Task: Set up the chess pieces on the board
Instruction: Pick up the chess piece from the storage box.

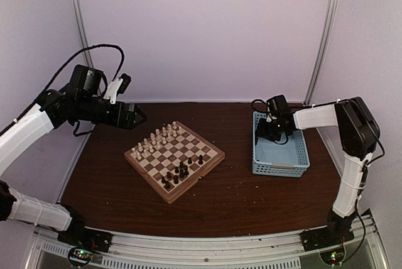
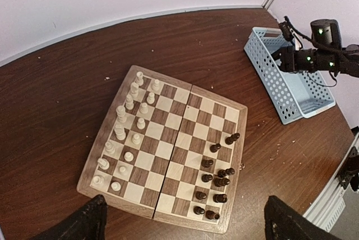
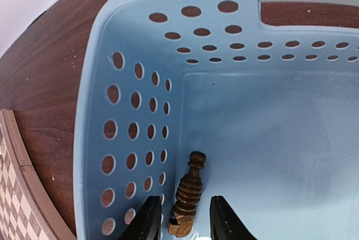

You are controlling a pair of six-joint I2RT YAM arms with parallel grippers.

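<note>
1. The board (image 1: 182, 151) sits mid-table at an angle, well apart from the light blue basket (image 1: 281, 170) on its right.
2. The cream pieces (image 2: 119, 132) fill two rows along one edge of the board. All look upright as far as we can tell, so we judge that side done.
3. The dark pieces (image 2: 207, 178) stand along the opposite edge. The rows are ragged, with empty squares, some men crowded together and a couple set further in. We judge this side only part done.
4. One dark chessman (image 3: 188, 195) is off the board. It lies on its side on the basket floor, close to the perforated wall.
5. The right gripper (image 3: 180, 215) is down inside the basket with a finger on each side of that chessman. The fingers are partly apart and blue shows between the wood and one finger, so we call it bracketed, not pinched.
6. The left gripper (image 1: 139, 115) hangs over the far left of the table (image 1: 251, 200), beside the board. Its fingers are spread wide and hold nothing.
7. What's left, in our judgement:
   - Grip this chessman, carry it across and stand it on a free dark-side square.
   - Straighten the crowded dark men.
   - We see no other piece in the part of the basket floor that shows. The rest is out of view, so we can't say whether more wait there.
</note>
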